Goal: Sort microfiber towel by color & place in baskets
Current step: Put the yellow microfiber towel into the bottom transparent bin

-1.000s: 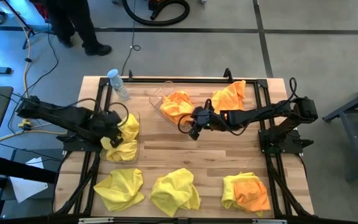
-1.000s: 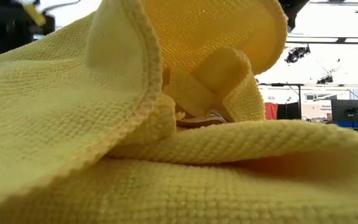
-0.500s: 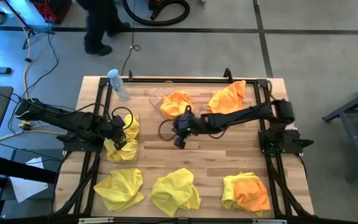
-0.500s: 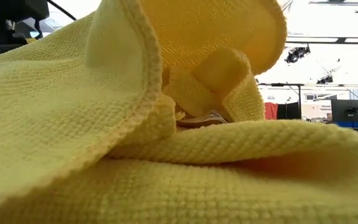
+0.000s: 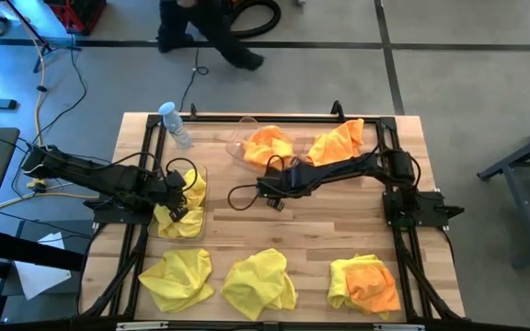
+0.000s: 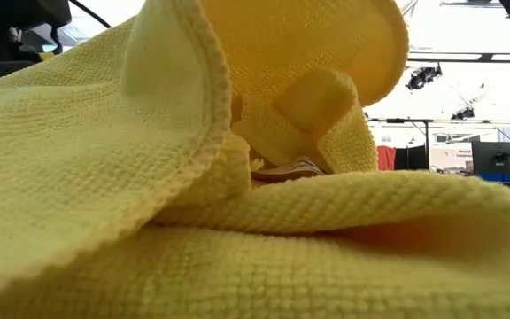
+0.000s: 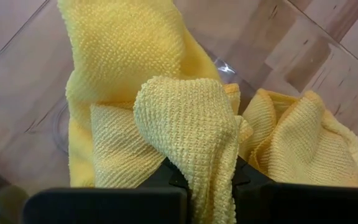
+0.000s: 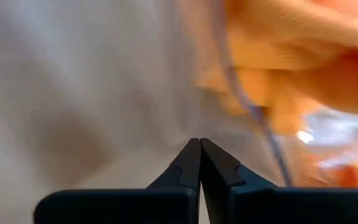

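My left gripper (image 5: pixel 179 206) is shut on a yellow microfiber towel (image 7: pixel 185 118) and hangs low over the left basket (image 5: pixel 202 184), where more yellow cloth (image 5: pixel 191 188) lies. My right gripper (image 5: pixel 270 194) is shut with nothing between its fingers (image 8: pixel 200 144). It points down at bare wood just in front of the second basket (image 5: pixel 233 152), which holds an orange towel (image 5: pixel 267 147). A second orange towel (image 5: pixel 339 142) lies crumpled at the far right. Along the near edge lie two yellow towels (image 5: pixel 178 279) (image 5: pixel 259 282) and a yellow-and-orange heap (image 5: pixel 366 285). My left gripper pinches a raised fold of the yellow towel (image 7: pixel 194 146) between its two fingers, coming from above at a steep slant. The fold bulges up over the fingertips and hides them. The rest of the cloth spreads out below, onto the basket floor.
A clear water bottle (image 5: pixel 175 124) lies at the far left corner. Black frame rails (image 5: pixel 396 211) border the wooden top. In the low view a yellow towel (image 6: pixel 237 177) fills nearly the whole picture. Bare wood shows in the middle of the table (image 5: pixel 283 225).
My right gripper has sunk toward the table, tipped steeply downward in front of the orange basket, and shut on nothing. My left gripper has sunk a little with its yellow towel into the left basket, then kept still.
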You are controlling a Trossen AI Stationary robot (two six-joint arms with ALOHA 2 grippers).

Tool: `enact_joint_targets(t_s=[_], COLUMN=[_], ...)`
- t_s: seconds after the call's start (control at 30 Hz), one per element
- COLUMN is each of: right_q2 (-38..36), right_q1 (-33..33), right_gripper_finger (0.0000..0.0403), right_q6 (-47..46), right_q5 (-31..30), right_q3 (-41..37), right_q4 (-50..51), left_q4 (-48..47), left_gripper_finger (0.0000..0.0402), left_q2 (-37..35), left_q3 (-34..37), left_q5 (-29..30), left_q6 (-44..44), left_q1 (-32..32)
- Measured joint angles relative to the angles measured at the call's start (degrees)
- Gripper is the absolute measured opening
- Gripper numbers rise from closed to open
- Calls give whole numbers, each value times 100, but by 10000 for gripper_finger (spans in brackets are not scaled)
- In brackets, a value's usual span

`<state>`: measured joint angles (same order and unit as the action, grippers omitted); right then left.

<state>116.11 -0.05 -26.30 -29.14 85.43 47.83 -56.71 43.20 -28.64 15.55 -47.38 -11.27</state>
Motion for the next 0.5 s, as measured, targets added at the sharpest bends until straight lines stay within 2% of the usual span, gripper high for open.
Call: enact_joint_targets(t_s=[0.1, 0.2, 0.37, 0.5], right_q2=[0, 0, 0, 0], right_q1=[-63, -242, -653, -709], right_gripper_finger=[1, 1, 0, 0], right_q6=[-10, 130, 175, 280], right_q5=[-936, -1386, -1219, -1135], right_q3=[0, -2, -2, -2], right_q4=[91, -31, -113, -104], left_q4=[48, 127, 138, 138], left_gripper_finger=[13, 13, 13, 13], left_q2=[0, 0, 0, 1], left_q3=[-1, 0, 0, 0], left_q5=[4, 34, 37, 39], left_q6=[55, 55, 55, 75], left_q1=[0, 0, 0, 0])
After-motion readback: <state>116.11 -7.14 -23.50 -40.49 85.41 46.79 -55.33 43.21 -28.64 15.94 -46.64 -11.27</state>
